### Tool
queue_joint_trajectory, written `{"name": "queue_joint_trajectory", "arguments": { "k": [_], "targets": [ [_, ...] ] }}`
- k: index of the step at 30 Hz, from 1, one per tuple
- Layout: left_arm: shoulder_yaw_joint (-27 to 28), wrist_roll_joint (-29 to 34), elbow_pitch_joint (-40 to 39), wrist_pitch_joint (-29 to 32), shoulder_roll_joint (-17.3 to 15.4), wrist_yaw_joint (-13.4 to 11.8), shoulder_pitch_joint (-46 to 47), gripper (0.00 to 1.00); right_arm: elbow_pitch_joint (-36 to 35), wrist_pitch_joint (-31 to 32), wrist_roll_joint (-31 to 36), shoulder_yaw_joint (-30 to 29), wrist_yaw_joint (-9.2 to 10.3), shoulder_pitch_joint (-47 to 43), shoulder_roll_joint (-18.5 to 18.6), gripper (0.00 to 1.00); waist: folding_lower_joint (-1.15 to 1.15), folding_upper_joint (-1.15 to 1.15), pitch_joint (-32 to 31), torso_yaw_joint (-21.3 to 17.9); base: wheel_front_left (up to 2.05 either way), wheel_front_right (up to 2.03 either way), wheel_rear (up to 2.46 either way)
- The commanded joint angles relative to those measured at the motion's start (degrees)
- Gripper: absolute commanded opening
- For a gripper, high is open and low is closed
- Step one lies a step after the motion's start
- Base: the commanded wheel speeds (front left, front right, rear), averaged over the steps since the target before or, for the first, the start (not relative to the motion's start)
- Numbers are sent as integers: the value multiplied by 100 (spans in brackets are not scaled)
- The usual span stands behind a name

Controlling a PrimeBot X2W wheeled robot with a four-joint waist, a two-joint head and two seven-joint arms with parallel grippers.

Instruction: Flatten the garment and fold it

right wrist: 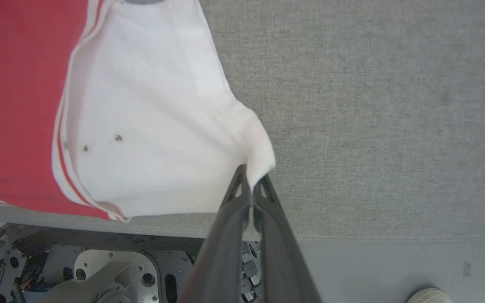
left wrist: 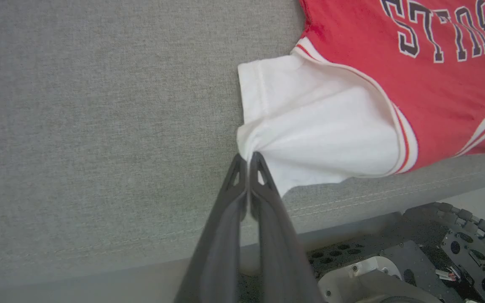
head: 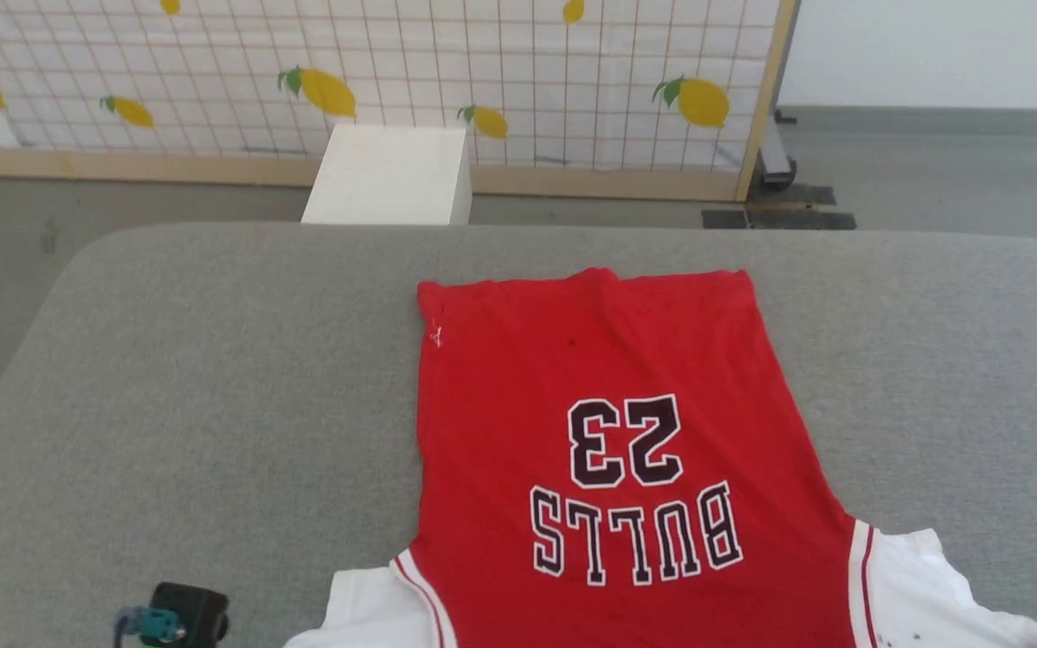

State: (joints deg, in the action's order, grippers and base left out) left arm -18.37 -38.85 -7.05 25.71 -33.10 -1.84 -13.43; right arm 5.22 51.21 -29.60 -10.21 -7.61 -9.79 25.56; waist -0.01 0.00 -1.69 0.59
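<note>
The garment (head: 617, 423) is a red jersey with white sleeves, lying flat on the grey cushioned surface (head: 212, 378), its black-and-white number and lettering upside down toward me. In the left wrist view my left gripper (left wrist: 249, 156) is shut on the corner of one white sleeve (left wrist: 310, 126), near the surface's front edge. In the right wrist view my right gripper (right wrist: 251, 173) is shut on the pinched corner of the other white sleeve (right wrist: 150, 126). A dark part of my left arm (head: 178, 616) shows at the head view's bottom left.
A white box (head: 390, 174) stands on the floor beyond the surface's far edge, before a lemon-patterned screen (head: 392, 72). My wheeled base (left wrist: 436, 252) sits under the near edge. A shoe tip (right wrist: 430, 296) shows on the floor at the lower right.
</note>
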Motion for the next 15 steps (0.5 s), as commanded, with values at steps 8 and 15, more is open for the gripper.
{"name": "queue_joint_trajectory", "arguments": {
  "k": [8,15],
  "targets": [
    [-176,92,-668,102,208,-66,382,0,-858,28,-114,-27,12,965,-87,100,1,0,869,599,0,0,0],
    [-478,363,-1424,198,392,-125,708,0,-497,185,15,233,12,2848,85,100,1,0,1915,1302,0,0,0]
  ]
}}
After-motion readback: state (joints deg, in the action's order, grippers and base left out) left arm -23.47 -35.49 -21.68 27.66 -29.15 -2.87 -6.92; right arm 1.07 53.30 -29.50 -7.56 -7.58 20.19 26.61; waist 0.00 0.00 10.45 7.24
